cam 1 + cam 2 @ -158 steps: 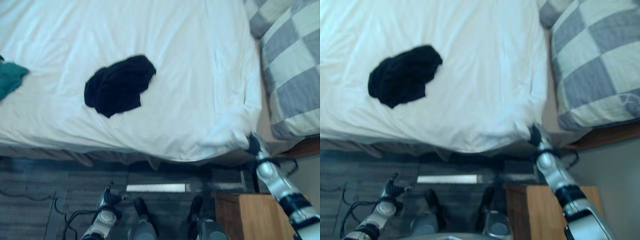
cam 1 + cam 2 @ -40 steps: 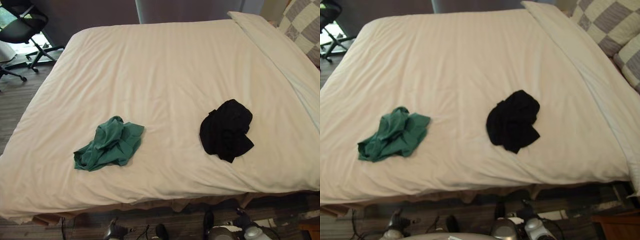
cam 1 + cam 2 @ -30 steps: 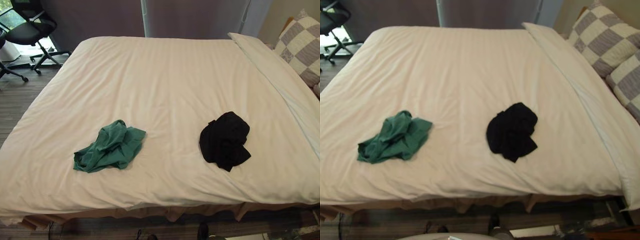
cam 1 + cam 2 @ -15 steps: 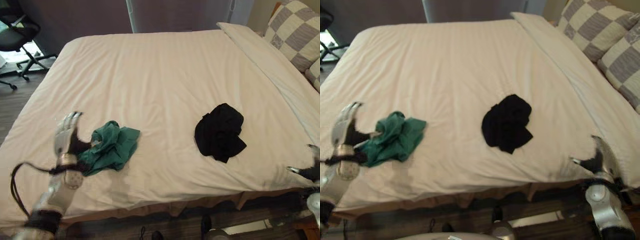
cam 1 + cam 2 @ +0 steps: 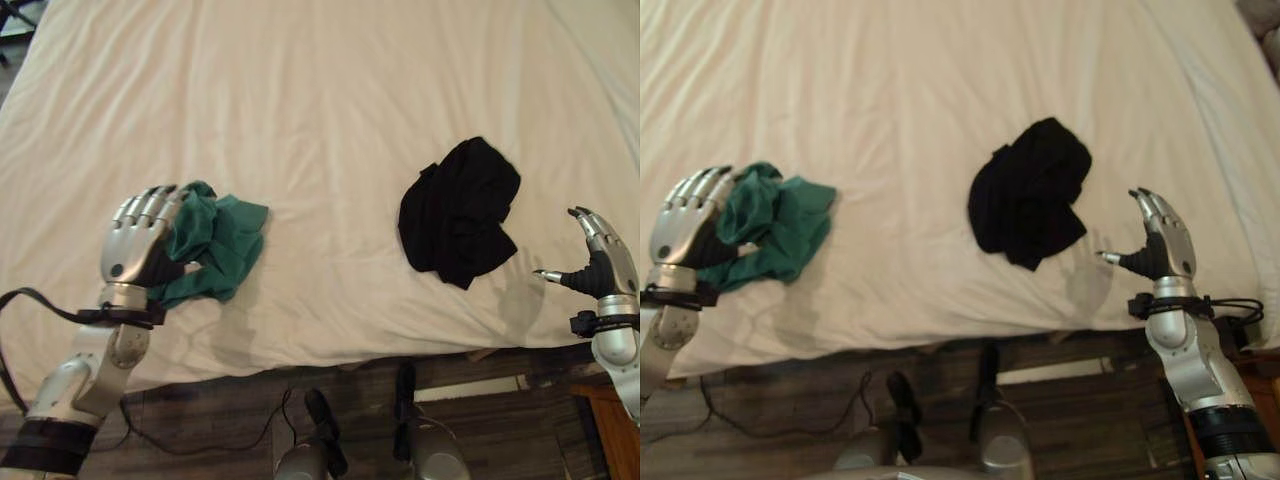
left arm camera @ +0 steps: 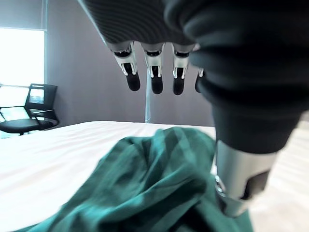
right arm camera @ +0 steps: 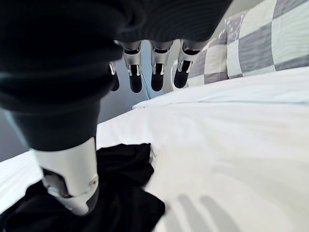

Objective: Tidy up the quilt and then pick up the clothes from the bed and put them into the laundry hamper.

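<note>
A white quilt [image 5: 330,90] lies smooth over the bed. On it, near the front edge, are a crumpled green garment [image 5: 222,250] and, to its right, a crumpled black garment [image 5: 460,212]. My left hand [image 5: 135,245] is open against the green garment's left side. In the left wrist view its fingers [image 6: 152,79] stretch above the green cloth [image 6: 145,183] and the thumb [image 6: 239,179] rests on it. My right hand [image 5: 600,265] is open, a little to the right of the black garment [image 7: 120,193] and apart from it, thumb pointing towards it.
The quilt's front edge [image 5: 330,350] hangs over dark wood floor. A wooden nightstand corner [image 5: 612,410] stands at the lower right. Checked pillows [image 7: 270,43] lie at the bed's head on the right. An office chair [image 6: 29,111] stands beyond the bed's far left.
The camera has tilted down and closer to the bed's front. My left hand has moved up and left onto the green garment. My right hand has come up over the quilt's edge towards the black garment.
</note>
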Tool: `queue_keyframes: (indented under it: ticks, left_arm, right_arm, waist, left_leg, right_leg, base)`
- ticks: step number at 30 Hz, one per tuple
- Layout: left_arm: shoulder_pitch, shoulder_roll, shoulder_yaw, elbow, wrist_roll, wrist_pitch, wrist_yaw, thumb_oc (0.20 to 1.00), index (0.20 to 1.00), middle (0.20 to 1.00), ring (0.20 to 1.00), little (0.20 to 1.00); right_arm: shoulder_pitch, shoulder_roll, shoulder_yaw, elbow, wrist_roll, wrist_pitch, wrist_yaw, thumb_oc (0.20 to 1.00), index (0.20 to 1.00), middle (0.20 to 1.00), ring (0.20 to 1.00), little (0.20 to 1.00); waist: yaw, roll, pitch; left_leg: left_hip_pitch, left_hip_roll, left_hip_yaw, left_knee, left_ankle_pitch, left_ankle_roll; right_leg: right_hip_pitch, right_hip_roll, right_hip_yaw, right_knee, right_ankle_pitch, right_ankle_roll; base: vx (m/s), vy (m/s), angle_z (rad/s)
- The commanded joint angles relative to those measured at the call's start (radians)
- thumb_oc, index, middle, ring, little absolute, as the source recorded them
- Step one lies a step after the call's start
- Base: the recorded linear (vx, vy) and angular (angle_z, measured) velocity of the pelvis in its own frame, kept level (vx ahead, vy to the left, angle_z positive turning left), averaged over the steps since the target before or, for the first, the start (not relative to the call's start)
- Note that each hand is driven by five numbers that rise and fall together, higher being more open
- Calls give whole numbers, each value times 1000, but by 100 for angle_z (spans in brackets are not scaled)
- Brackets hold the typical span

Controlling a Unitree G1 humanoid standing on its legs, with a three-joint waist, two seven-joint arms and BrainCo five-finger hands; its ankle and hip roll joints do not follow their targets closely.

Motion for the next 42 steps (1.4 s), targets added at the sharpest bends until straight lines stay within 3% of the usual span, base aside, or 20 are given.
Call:
queue_keyframes:
  ticks: [1, 2, 3, 4, 5, 6, 7, 9, 17, 26, 30, 32, 35, 36, 37, 38, 39, 40, 41, 42]
  left_arm:
    - [-63, 60, 43, 97, 77, 24, 12, 1000, 1000, 1000, 1000, 1000]
    - [-81, 66, 28, 196, 75, 48, 27, 699, 699, 699, 699, 699]
    - [-109, 82, 3, 286, 71, 54, 40, 536, 536, 536, 536, 536]
    - [-154, 51, -118, 601, 53, 16, 110, 379, 379, 379, 379, 379]
    - [-280, 79, -227, 790, 72, 90, 101, 231, 231, 231, 231, 231]
    - [-399, 44, -367, 924, 82, 90, 58, 200, 200, 200, 200, 200]
    - [-427, 10, -456, 1036, 106, 95, 25, 200, 200, 200, 200, 200]
    - [-443, 15, -483, 1097, 115, 99, 40, 200, 200, 200, 200, 200]
    - [-414, 28, -442, 1127, 68, 87, 55, 200, 200, 200, 200, 200]
    - [-455, -21, -414, 971, -151, -3, 111, 200, 200, 200, 200, 200]
    - [-701, 4, -488, 717, -286, -48, 86, 200, 200, 200, 200, 200]
    - [-868, -7, -559, 674, -352, -79, 79, 200, 200, 200, 200, 200]
    - [-965, -25, -608, 666, -369, -92, 83, 200, 200, 200, 200, 200]
    - [-749, 57, -491, 413, -332, -160, 105, 200, 200, 200, 200, 200]
    - [-691, 86, -445, 367, -355, -162, 72, 200, 200, 200, 200, 200]
    - [-421, 90, -275, 322, -389, -226, 101, 200, 200, 200, 200, 200]
    - [-370, 95, -213, 287, -434, -220, 50, 200, 200, 200, 200, 200]
    - [-355, 98, -201, 275, -438, -216, 43, 200, 200, 200, 200, 200]
    - [-223, -3, -139, 209, -441, -236, 89, 200, 200, 200, 200, 200]
    - [-213, -5, -136, 201, -443, -233, 85, 200, 200, 200, 200, 200]
  right_arm:
    - [-103, -44, -40, -17, -28, -10, -17, 1000, 1000, 1000, 1000, 1000]
    - [-125, -62, -25, -13, -34, -9, -16, 1000, 1000, 1000, 1000, 1000]
    - [-152, -78, -12, 2, -32, -9, -23, 1000, 1000, 1000, 1000, 1000]
    - [-218, -92, 31, 17, -13, -21, -31, 1000, 1000, 1000, 1000, 1000]
    - [-305, -103, 106, 6, -19, -23, -41, 1000, 1000, 1000, 1000, 1000]
    - [-380, -116, 154, 16, -11, -33, -40, 1000, 1000, 1000, 1000, 1000]
    - [-450, -136, 215, -27, 6, -72, -57, 1000, 1000, 1000, 1000, 1000]
    - [-533, -157, 275, -39, 8, -90, -69, 1000, 1000, 1000, 1000, 1000]
    - [-675, -188, 367, -70, -9, -116, -104, 1000, 1000, 1000, 1000, 1000]
    - [-770, -164, 493, 70, 4, -85, -83, 1000, 1000, 1000, 1000, 1000]
    - [-846, -53, 652, 324, 30, -28, -3, 1000, 1000, 1000, 1000, 1000]
    - [-895, 36, 737, 552, 98, -6, 75, 200, 200, 200, 200, 200]
    - [-892, 86, 768, 642, 120, 1, 118, 200, 200, 200, 200, 200]
    - [-805, 67, 714, 594, 149, -20, 114, 200, 200, 200, 200, 200]
    - [-759, 53, 669, 596, 161, -9, 138, 200, 200, 200, 200, 200]
    - [-621, 56, 579, 590, 180, -18, 141, 200, 200, 200, 200, 200]
    - [-582, 52, 545, 575, 192, -18, 165, 200, 200, 200, 200, 200]
    - [-577, 52, 544, 569, 191, -16, 167, 200, 200, 200, 200, 200]
    - [-435, 100, 475, 534, 215, -43, 157, 200, 200, 200, 200, 200]
    - [-426, 98, 474, 529, 214, -43, 158, 200, 200, 200, 200, 200]
  waist:
    - [6, -18, 20]
    - [7, -18, 30]
    - [9, -14, 42]
    - [5, -13, 49]
    - [-27, -22, 47]
    - [-31, -26, 55]
    - [-39, -32, 56]
    - [-34, -32, 58]
    - [-25, -37, 50]
    - [9, -38, 61]
    - [32, -14, 78]
    - [38, -4, 76]
    - [38, -3, 71]
    - [57, 2, 69]
    - [67, 6, 69]
    - [81, 8, 61]
    - [83, 6, 47]
    - [82, 5, 46]
    - [81, -10, 34]
    - [81, -9, 31]
  left_leg:
    - [-1, 103, 4, -1, -23, -119]
    - [-13, 105, 6, -1, -16, -121]
    - [-29, 107, 6, -1, -7, -125]
    - [-42, 110, 9, -2, 5, -130]
    - [-47, 116, 28, -3, 6, -134]
    - [-59, 120, 40, -4, 11, -136]
    - [-77, 129, 51, -4, 16, -140]
    - [-107, 139, 49, -3, 28, -144]
    - [-178, 163, 37, -4, 50, -160]
    - [-205, 152, 14, -4, 53, -167]
    - [-219, 146, 6, -4, 56, -170]
    - [-222, 141, -9, -4, 58, -173]
    - [-218, 139, -17, -4, 57, -176]
    - [-215, 136, -27, -4, 52, -174]
    - [-210, 135, -30, -4, 51, -173]
    - [-188, 133, -33, -4, 42, -174]
    - [-180, 130, -34, -4, 41, -172]
    - [-177, 130, -33, -4, 40, -172]
    - [-157, 130, -34, -4, 28, -166]
    - [-155, 129, -34, -4, 27, -166]
  right_leg:
    - [11, -109, 2, 6, -48, 83]
    - [0, -111, -3, 7, -42, 84]
    - [-12, -113, -8, 7, -36, 86]
    - [-25, -115, -11, 8, -31, 86]
    - [-44, -112, 1, 8, -27, 91]
    - [-68, -110, 12, 8, -19, 93]
    - [-95, -104, 21, 9, -11, 94]
    - [-124, -103, 23, 9, -7, 94]
    - [-186, -92, 12, 5, 1, 94]
    - [-200, -97, 5, 2, 4, 91]
    - [-207, -105, -7, 0, 7, 94]
    - [-202, -110, -17, 0, 7, 94]
    - [-193, -113, -19, 0, 7, 95]
    - [-181, -122, -30, 0, 6, 96]
    - [-172, -123, -31, 0, 4, 97]
    - [-148, -127, -39, 0, -3, 98]
    - [-138, -125, -41, 0, -5, 98]
    - [-137, -125, -40, 0, -5, 99]
    - [-114, -125, -46, 0, -13, 94]
    - [-112, -125, -46, 0, -13, 94]
  base:
    - [-86, -23, 6]
    - [-66, -15, -2]
    - [-88, -1, 1]
    - [-73, 47, 2]
    - [-53, 80, -1]
    - [-38, 88, -3]
    - [-22, 45, -12]
    - [-45, -9, -33]
    - [-25, -31, -8]
    - [2, -28, 5]
    - [-20, -48, 16]
    - [-5, -71, 22]
    - [15, -42, 32]
    - [22, -40, 19]
    - [55, -34, 26]
    - [81, 1, 19]
    - [65, 2, 24]
    - [75, -30, 18]
    - [46, -25, 18]
    - [93, -42, 23]
